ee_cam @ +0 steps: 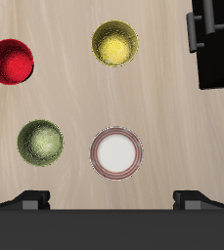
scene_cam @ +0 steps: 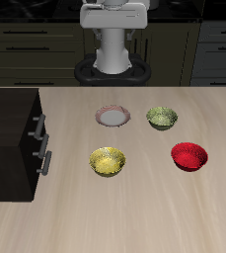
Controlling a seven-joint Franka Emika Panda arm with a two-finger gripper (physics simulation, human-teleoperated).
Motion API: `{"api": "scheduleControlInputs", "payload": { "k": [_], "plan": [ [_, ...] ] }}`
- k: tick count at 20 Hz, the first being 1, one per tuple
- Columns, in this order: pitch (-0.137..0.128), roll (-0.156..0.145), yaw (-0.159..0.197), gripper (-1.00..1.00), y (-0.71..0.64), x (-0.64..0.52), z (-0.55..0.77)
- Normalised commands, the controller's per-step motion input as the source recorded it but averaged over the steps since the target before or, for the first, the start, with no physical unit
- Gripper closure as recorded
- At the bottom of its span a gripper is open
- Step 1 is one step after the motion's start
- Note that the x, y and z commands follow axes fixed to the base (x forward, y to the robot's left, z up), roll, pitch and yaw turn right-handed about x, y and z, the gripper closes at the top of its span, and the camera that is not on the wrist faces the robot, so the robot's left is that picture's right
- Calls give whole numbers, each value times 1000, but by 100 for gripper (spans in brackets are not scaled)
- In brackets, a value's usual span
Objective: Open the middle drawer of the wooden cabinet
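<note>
Three bowls and a plate on a table beside a wooden cabinet [scene_cam: 11, 143].
The middle drawer [scene_cam: 46, 161] sits shut on the cabinet's front, middle of three grey handles. The gripper [ee_cam: 112, 198] hangs above the bowls, fingers spread wide, holding nothing.

We're in a simulated kitchen: dark built-in cupboards [scene_cam: 26, 44] with long thin handles run along the back at twelve o'clock, behind the robot's base [scene_cam: 113, 44], and a pale wood-grain table [scene_cam: 134, 212] carries small bowls, a yellow bowl [scene_cam: 108, 161] among them.
</note>
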Motion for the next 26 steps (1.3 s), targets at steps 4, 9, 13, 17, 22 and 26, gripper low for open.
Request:
{"api": "scheduleControlInputs", "payload": {
  "k": [4,9,13,17,22,26],
  "plan": [
    [-7,-8,4,-100,-9,-7,-12],
    [2,-3,-2,-100,4,-13,-66],
    [2,-3,-1,-100,0,-10,-44],
    [4,13,1,-100,71,-29,-162],
    [5,-13,5,-100,28,24,-128],
    [-6,-20,19,-100,-44,-17,-80]
  ]
}}
